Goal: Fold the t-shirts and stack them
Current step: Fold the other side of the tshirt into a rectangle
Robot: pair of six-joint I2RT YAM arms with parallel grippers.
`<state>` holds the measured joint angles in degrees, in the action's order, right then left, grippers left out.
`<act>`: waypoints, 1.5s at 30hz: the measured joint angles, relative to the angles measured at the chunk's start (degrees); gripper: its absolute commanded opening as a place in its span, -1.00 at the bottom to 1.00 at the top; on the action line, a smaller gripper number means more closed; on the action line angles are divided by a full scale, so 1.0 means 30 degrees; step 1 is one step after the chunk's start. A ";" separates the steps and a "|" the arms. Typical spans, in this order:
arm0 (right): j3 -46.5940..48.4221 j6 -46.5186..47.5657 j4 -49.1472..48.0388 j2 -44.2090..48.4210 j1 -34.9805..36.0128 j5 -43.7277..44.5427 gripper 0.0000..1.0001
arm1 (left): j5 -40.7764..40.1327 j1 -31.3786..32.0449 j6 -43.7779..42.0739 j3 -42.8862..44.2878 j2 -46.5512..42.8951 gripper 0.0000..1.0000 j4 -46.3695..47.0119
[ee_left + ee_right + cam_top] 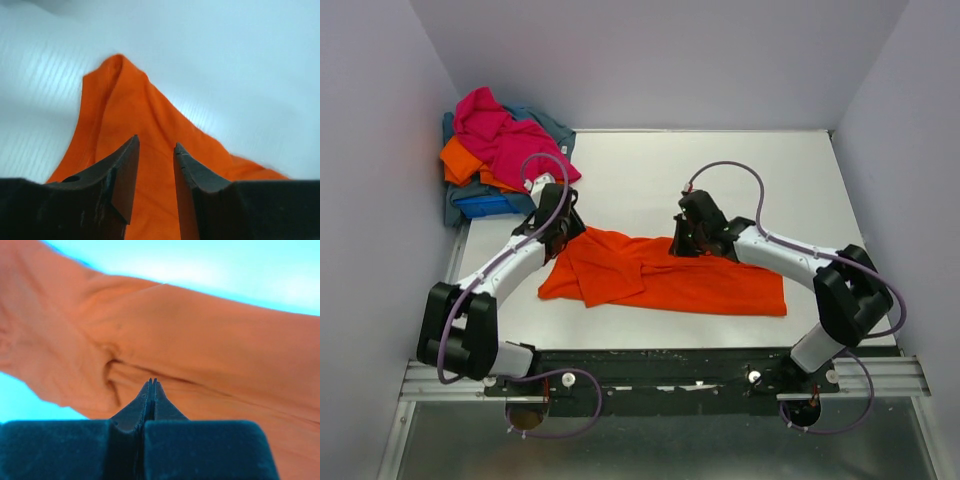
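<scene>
A: Left gripper (156, 145), how did it stand?
B: Narrowly apart. The table (770, 180) held the orange shirt (670, 280), spread near the arms, that gripper at its left end.
A: Right gripper (151, 381)?
B: Closed tight, tips above the shirt. Other shirts (500, 150) lay heaped far-left.

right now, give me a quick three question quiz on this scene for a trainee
1. True or false: the right gripper is shut.
2. The left gripper has its jaws: A) apart, B) shut tight, C) out of view.
3. Fill in: the t-shirt spread on the table between the two arms is ____ in colour.
Key: 1 true; 2 A; 3 orange.
</scene>
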<state>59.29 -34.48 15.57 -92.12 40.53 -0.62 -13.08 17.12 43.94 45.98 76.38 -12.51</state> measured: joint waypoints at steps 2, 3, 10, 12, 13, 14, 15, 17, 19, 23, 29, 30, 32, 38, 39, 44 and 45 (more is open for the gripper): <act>0.0175 -0.0160 0.0430 -0.0219 -0.0627 0.0758 -0.99 | 0.0117 -0.0415 0.0022 0.0845 0.1180 -0.17 0.0415; 0.0204 -0.0284 0.0605 -0.0379 -0.0933 0.1086 -0.99 | 0.0248 -0.0707 0.0044 0.1064 0.1727 -0.17 0.0663; 0.0262 -0.1005 0.1931 -0.2244 -0.2892 0.2856 -0.99 | 0.0801 -0.1923 0.0350 0.2040 0.6113 -0.25 0.1282; 0.0357 -0.1158 0.2295 -0.2820 -0.3206 0.3184 -0.99 | 0.0867 -0.1923 0.0430 0.2273 0.6929 -0.28 0.1479; 0.0466 -0.1370 0.2448 -0.3031 -0.3344 0.3271 -0.99 | 0.0896 -0.1945 0.0459 0.2441 0.7133 -0.29 0.1639; 0.0590 -0.1457 0.2463 -0.3089 -0.3504 0.3468 -0.99 | 0.0947 -0.1982 0.0495 0.2579 0.7257 -0.29 0.1719; 0.0656 -0.1545 0.2506 -0.3162 -0.3650 0.3541 -0.99 | 0.1013 -0.2076 0.0539 0.2688 0.7417 -0.29 0.1843; 0.0692 -0.1792 0.2579 -0.3191 -0.3891 0.3599 -0.99 | 0.1027 -0.2244 0.0605 0.2747 0.7512 -0.29 0.1894; 0.0692 -0.2011 0.2608 -0.3191 -0.4277 0.3650 -0.99 | 0.1093 -0.2667 0.0743 0.2703 0.7519 -0.29 0.1960; 0.0576 -0.2062 0.2586 -0.3038 -0.4932 0.3687 -0.99 | 0.1268 -0.3402 0.0874 0.2397 0.7329 -0.29 0.2280; -0.0313 -0.1326 0.2739 -0.1377 -0.5246 0.3708 -0.94 | 0.1668 -0.3512 0.0765 0.1676 0.6200 -0.06 0.2273; -0.0364 -0.1188 0.2776 -0.0940 -0.5319 0.3708 -0.94 | 0.1661 -0.3475 0.0619 0.1588 0.5697 -0.04 0.2106; -0.0466 -0.0976 0.2856 0.0073 -0.5595 0.3708 -0.95 | 0.1647 -0.3330 0.0437 0.1625 0.4911 -0.02 0.1996; -0.1770 -0.0634 0.3104 0.3249 -0.8007 0.3978 -0.99 | 0.1654 -0.2200 -0.0058 0.2164 0.2645 -0.06 0.1654; -0.2142 -0.0634 0.3213 0.3636 -0.8488 0.3993 -0.99 | 0.1654 -0.1960 -0.0051 0.2157 0.2419 -0.08 0.1639; -0.3767 -0.0656 0.3701 0.4269 -1.0076 0.4029 -0.99 | 0.1763 -0.0124 0.0299 0.1923 0.1938 -0.12 0.1923; -0.3920 -0.0663 0.3701 0.4160 -1.0214 0.3993 -0.99 | 0.1865 0.0189 0.0430 0.1821 0.2091 -0.13 0.1974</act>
<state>47.53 -36.47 26.68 -79.64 9.89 11.35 -7.49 17.69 45.23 51.44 82.65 -6.59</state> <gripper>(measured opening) 0.011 0.445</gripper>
